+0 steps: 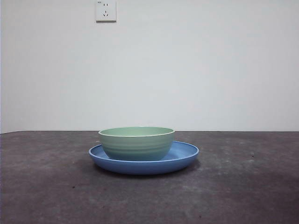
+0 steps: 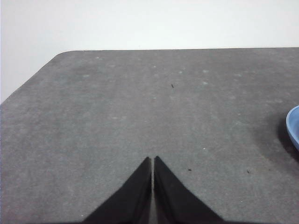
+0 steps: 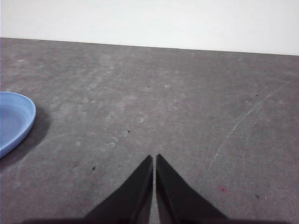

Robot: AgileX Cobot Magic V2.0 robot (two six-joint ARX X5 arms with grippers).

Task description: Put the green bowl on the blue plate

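Note:
The pale mint-green bowl stands upright inside the wide blue plate at the middle of the dark table in the front view. No gripper shows in the front view. My left gripper is shut and empty above bare table, with a sliver of the blue plate's rim at the edge of its view. My right gripper is shut and empty above bare table, with part of the blue plate at the side of its view. The bowl is out of both wrist views.
A dark grey table runs to a white wall with a wall socket. The table's rounded corner shows in the left wrist view.

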